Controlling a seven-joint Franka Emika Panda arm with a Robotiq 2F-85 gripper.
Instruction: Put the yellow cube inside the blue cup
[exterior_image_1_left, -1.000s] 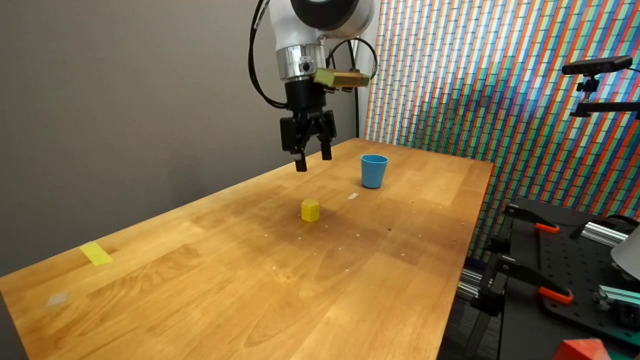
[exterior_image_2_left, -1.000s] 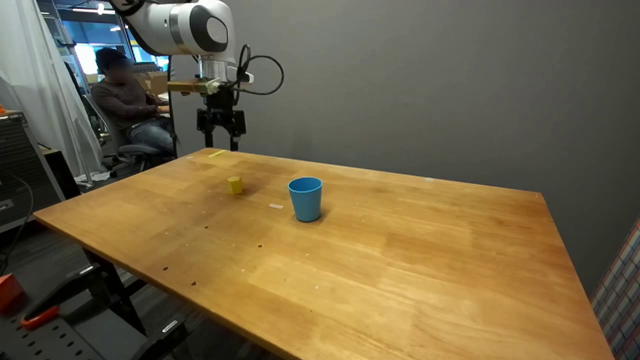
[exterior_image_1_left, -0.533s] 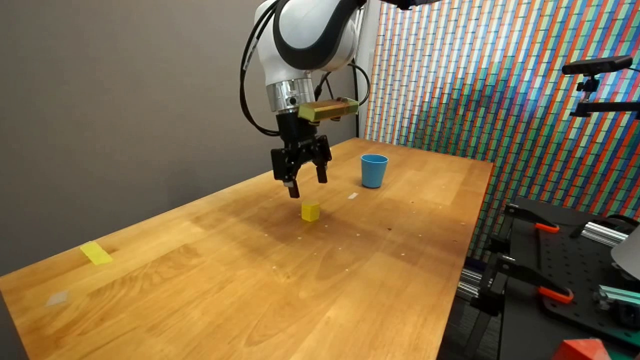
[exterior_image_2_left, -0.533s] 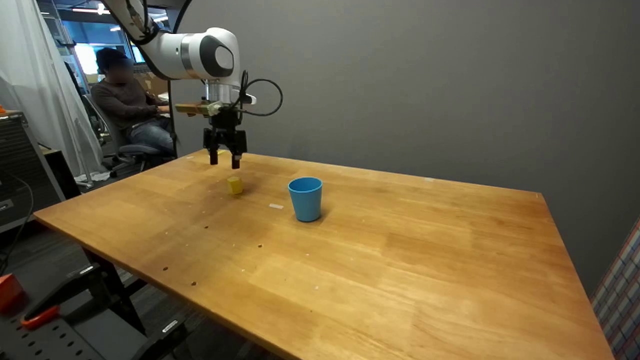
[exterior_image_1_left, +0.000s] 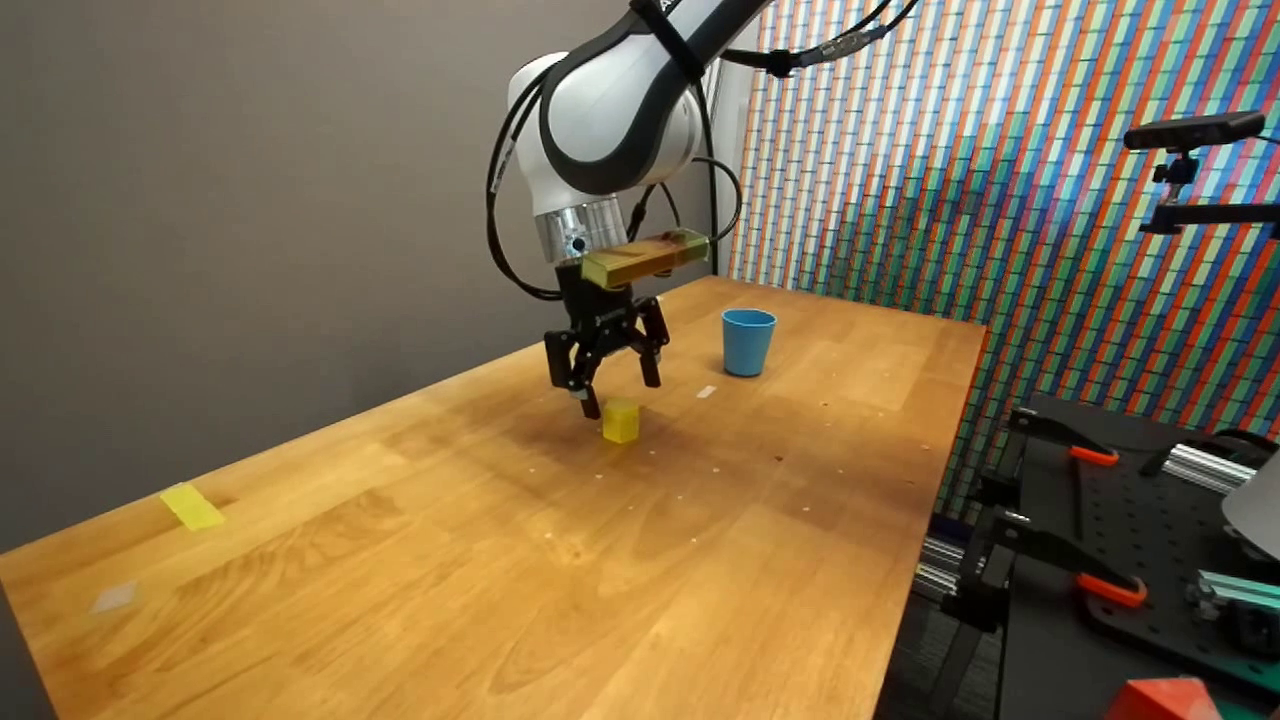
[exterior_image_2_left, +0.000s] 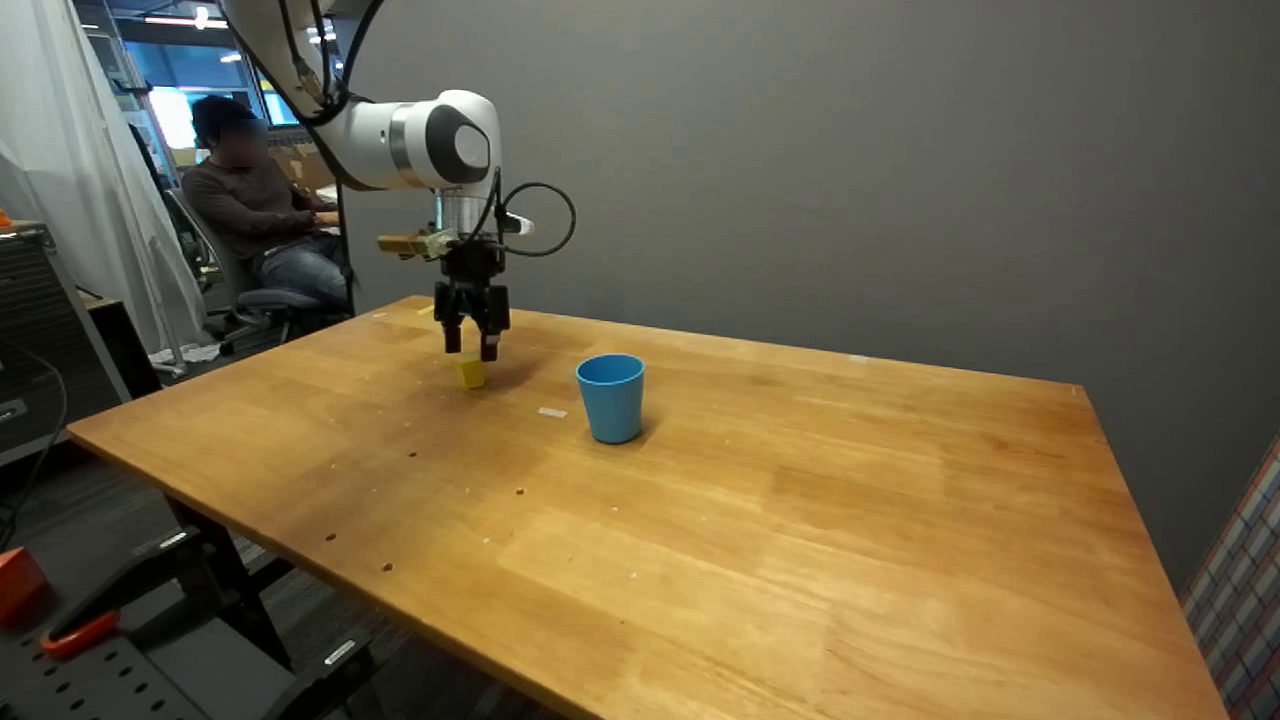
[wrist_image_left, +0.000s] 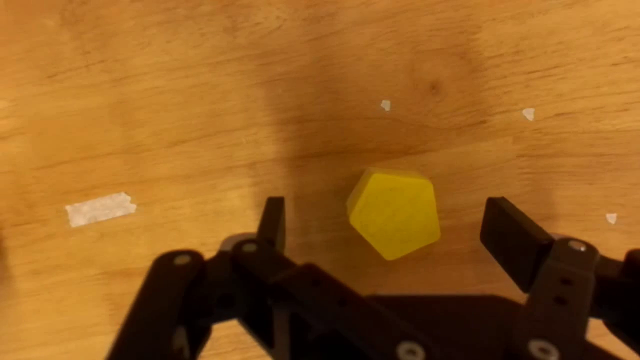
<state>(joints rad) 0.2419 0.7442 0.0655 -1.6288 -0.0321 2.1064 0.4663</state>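
Yellow cube (wrist_image_left: 395, 215) just under the gripper (exterior_image_2_left: 471, 352) and between its wide-apart, empty fingers (wrist_image_left: 515, 245) in the wrist view, with reaching maybe almost done, but grabbing, lifting and dropping into the blue cup (exterior_image_2_left: 612, 403), well off to the gripper's side, all left to do.

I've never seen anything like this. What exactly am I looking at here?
The white machine is a robot arm, ending in a black two-fingered gripper for grabbing things. Two views are filmed from outside it; the close-up is filmed from its wrist, looking down. On the wooden table are a yellow block, an upright blue cup and flat tape-like strips. Nothing is held: the gripper is open, and in the close-up its fingers appear on either side of the block, with gaps.
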